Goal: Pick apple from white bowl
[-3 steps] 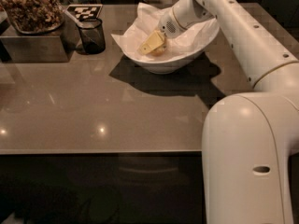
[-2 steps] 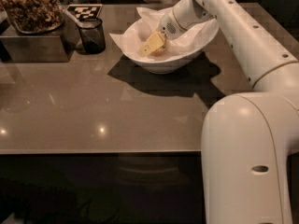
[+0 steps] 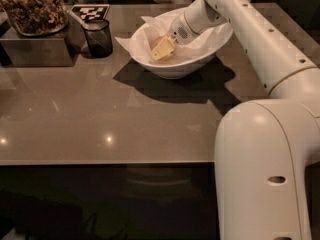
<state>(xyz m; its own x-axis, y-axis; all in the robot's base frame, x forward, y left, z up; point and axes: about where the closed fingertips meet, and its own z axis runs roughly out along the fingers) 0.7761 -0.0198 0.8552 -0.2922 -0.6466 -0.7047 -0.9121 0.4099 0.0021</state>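
Stretching before the end effector (image 3: 163, 48): tabletop (image 3: 100, 119). Dipping into the white bowl (image 3: 175, 70), spread or pressed together impossible to tell. Sitting just behind it inside the bowl, partly hidden: apple (image 3: 156, 40). Standing beyond, leftward: dark cup (image 3: 98, 38).

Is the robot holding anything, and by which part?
Cannot tell. The gripper is down in the white bowl at the apple, but no hold shows.

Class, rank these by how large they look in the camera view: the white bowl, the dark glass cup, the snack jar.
1. the white bowl
2. the snack jar, though the frame edge crops it
3. the dark glass cup
The gripper sits inside the bowl.
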